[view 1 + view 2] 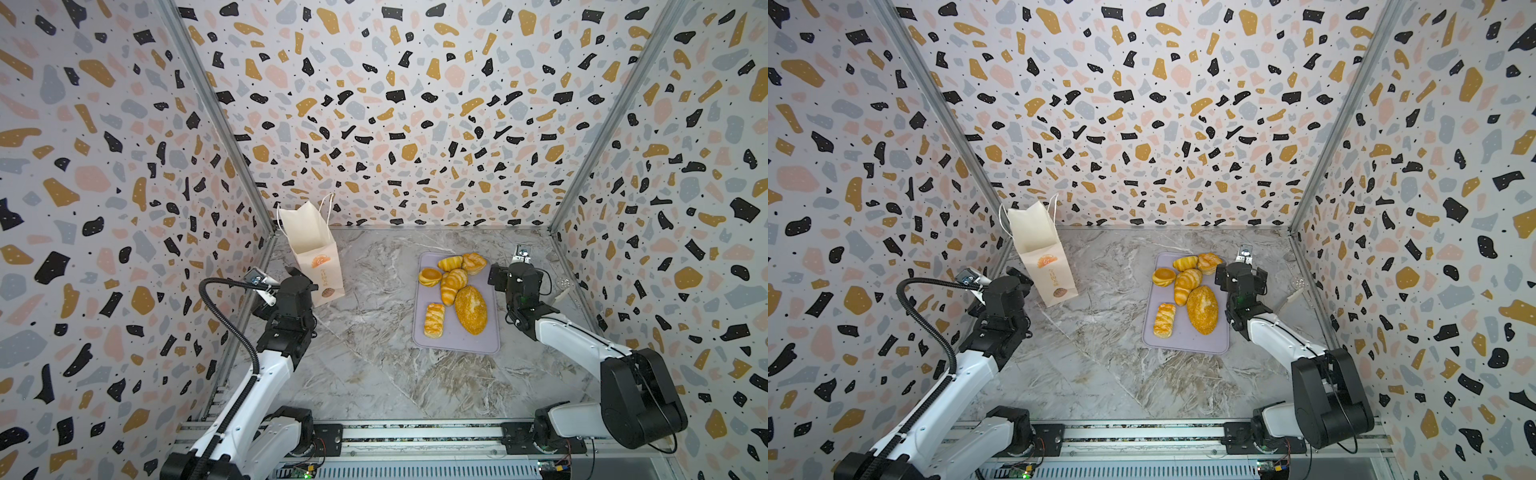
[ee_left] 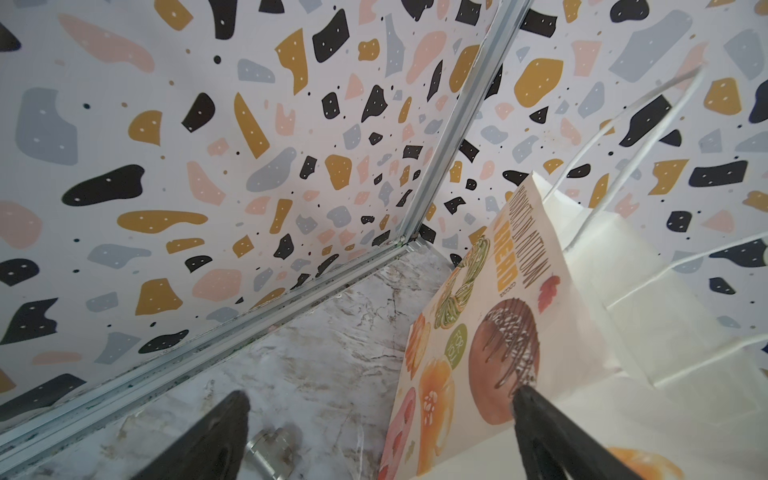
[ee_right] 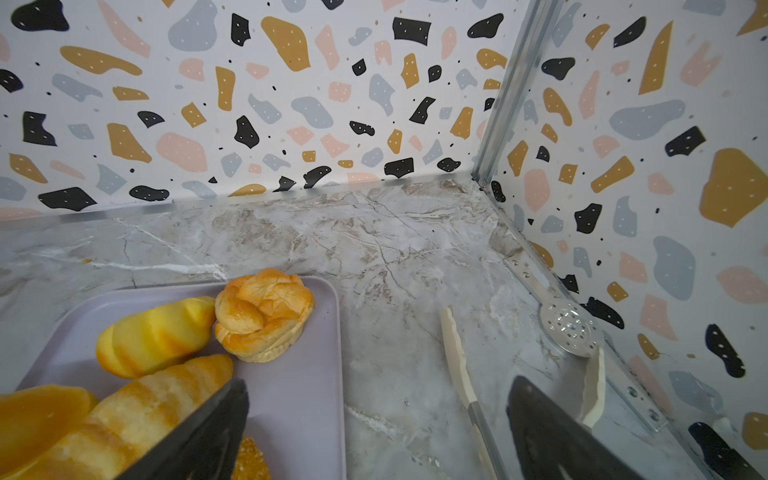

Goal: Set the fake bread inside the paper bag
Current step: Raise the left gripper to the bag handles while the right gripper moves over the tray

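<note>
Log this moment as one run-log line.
stage: not started | fake bread: all six on tray | paper bag: standing, open | left gripper: open, beside bag | right gripper: open, at tray edge

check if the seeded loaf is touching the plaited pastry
Apart: in both top views a strip of bare lilac tray shows between the seeded loaf and the plaited pastry.

six fake breads (image 1: 455, 278) in all: one seeded oval loaf (image 1: 471, 309), one plaited pastry (image 1: 434, 320), one round bun (image 1: 429, 276), one knotted bun (image 1: 474, 262) and two striped rolls (image 1: 450, 263). one paper bag (image 1: 316, 257). one lilac tray (image 1: 457, 344). two robot arms (image 1: 270, 365), one worktop (image 1: 374, 374).
</note>
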Robot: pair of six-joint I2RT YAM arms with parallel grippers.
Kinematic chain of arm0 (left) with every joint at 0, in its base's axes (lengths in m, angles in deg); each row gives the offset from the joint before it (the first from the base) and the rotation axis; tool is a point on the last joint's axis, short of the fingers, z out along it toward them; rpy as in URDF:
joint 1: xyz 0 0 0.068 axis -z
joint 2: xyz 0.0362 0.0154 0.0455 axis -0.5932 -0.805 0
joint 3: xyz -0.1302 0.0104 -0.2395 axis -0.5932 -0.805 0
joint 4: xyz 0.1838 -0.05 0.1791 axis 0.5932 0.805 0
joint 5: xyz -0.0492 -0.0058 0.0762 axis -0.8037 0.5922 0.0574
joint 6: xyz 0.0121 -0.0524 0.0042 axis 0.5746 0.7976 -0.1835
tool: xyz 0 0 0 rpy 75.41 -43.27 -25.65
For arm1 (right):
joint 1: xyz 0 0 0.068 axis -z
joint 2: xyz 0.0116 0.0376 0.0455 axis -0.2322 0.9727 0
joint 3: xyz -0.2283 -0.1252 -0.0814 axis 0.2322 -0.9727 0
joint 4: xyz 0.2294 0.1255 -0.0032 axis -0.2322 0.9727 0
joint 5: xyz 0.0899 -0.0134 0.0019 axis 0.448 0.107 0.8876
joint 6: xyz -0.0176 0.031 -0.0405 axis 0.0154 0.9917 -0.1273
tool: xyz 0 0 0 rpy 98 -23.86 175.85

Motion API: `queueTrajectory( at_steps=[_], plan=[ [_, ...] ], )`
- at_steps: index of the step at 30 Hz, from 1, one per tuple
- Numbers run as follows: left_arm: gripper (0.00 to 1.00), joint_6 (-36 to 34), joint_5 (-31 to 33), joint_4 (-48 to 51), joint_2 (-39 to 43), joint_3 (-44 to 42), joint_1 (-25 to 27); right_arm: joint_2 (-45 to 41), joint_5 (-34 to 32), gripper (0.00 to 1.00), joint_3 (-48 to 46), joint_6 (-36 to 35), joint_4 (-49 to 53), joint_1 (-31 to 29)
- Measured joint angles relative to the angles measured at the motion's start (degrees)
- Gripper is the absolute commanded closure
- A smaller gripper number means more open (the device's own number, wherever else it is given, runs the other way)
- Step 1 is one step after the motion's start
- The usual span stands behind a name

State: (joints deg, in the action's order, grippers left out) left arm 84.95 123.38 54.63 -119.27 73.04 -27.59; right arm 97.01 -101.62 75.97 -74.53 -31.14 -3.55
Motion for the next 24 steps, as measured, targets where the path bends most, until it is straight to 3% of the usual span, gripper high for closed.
queueTrajectory(
  at_steps=[10, 17, 24],
  plan=[
    [0.01, 3.1, -7.0, 15.0, -4.2, 20.0, -0.6, 0.5, 5.4, 0.01, 2.0, 1.7, 12.0, -1.0],
    [0.0, 1.5, -14.4, 26.7, -11.7, 34.7, -5.0, -2.8, 8.7, 0.01, 1.7, 1.9, 16.6, -1.0],
    [0.01, -1.3, -18.4, 34.6, -14.3, 40.4, -9.7, -6.3, 12.6, 0.01, 3.0, 1.9, 21.7, -1.0]
  ],
)
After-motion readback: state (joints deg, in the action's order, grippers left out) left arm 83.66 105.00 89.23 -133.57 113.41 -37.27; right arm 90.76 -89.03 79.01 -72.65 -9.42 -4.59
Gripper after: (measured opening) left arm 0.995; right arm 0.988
